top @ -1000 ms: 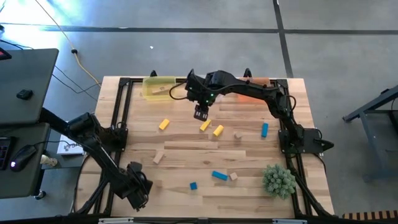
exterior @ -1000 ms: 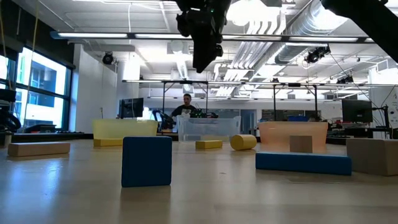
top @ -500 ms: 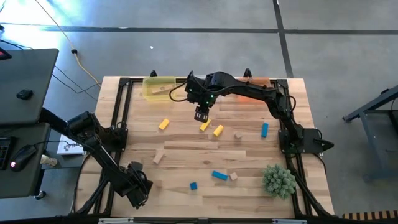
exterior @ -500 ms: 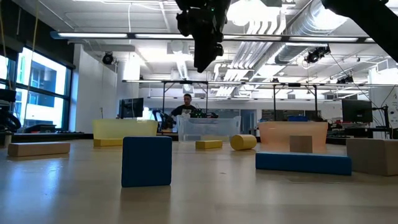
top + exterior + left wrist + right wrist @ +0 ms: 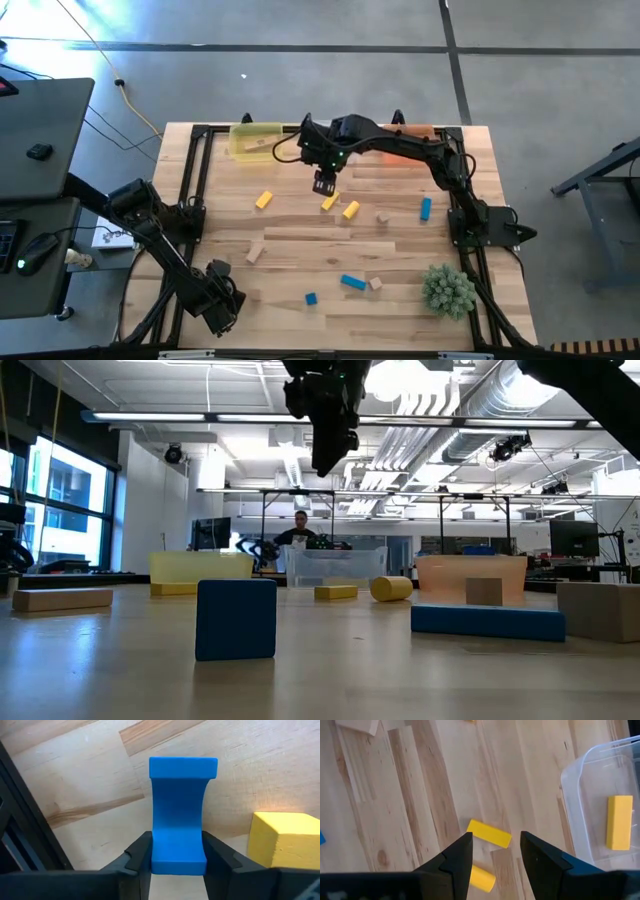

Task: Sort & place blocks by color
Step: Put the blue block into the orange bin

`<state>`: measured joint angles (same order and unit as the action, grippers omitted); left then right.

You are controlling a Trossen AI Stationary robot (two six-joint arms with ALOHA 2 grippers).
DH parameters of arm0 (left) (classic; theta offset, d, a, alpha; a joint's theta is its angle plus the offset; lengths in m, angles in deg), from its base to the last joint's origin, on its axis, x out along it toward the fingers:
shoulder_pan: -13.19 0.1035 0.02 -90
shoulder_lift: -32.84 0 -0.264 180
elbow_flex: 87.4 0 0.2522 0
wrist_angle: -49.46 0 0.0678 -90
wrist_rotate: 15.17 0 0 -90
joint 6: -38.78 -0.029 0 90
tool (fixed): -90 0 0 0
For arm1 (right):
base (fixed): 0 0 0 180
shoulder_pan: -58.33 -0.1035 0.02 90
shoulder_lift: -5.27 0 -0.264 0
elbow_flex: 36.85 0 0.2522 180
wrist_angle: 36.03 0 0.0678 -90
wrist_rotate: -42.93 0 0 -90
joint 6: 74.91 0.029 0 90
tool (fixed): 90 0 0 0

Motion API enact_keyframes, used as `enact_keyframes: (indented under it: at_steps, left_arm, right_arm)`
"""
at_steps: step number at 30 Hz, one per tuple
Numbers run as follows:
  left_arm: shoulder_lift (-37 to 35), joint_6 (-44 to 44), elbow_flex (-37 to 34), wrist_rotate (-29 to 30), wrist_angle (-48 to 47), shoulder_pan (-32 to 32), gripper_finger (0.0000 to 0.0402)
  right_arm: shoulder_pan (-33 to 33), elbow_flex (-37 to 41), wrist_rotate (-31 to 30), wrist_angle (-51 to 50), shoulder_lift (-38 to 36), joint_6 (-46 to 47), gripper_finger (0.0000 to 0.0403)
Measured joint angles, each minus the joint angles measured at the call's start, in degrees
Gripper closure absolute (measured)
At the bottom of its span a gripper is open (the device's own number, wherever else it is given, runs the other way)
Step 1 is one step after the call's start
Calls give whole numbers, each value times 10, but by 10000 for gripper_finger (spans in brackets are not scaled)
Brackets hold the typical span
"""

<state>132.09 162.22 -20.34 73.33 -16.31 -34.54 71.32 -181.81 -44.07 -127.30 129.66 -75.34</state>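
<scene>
In the left wrist view a blue block point(image 5: 178, 815) with a narrowed waist lies between my left gripper's point(image 5: 177, 862) fingers, and a yellow block point(image 5: 282, 840) sits just beside it. From above, that gripper point(image 5: 222, 305) stands at the table's near left corner and hides both blocks. My right gripper point(image 5: 323, 182) hangs open high over the far middle, above two yellow blocks point(image 5: 489, 834) point(image 5: 482, 877), with nothing between its fingers point(image 5: 495, 852). Other blue point(image 5: 352, 282), yellow point(image 5: 263, 200) and tan point(image 5: 255, 253) blocks lie scattered on the tabletop. My left gripper pinches the blue block by its two long sides, at the end nearest the wrist point(image 5: 177, 860), one finger point(image 5: 140, 857) on each side. The fingers lie along the block. Whether the block is clear of the wood does not show.
A yellow tub point(image 5: 255, 140), a clear tub point(image 5: 605, 800) holding a yellow block point(image 5: 620, 822), and an orange tub point(image 5: 412, 135) line the far edge. A green spiky ball point(image 5: 448, 290) sits near right. Black rails point(image 5: 20, 820) frame the table. A person point(image 5: 303, 535) sits beyond it.
</scene>
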Motion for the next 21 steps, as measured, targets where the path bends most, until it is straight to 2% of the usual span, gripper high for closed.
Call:
enact_keyframes:
  at_steps: [3,12,15,18,21]
  left_arm:
    - [-8,6,3,12,-1,0,297]
    - [-79,43,15,162,-3,12,297]
    - [-112,40,15,211,-10,28,297]
    - [-138,26,15,221,-13,48,297]
    - [-163,-5,16,260,-13,68,297]
  right_arm:
    - [8,0,0,1,0,-9,249]
    - [35,0,20,3,0,-62,249]
    - [41,0,20,3,0,-100,249]
    - [47,0,20,2,0,-130,249]
    - [51,0,17,2,0,-151,249]
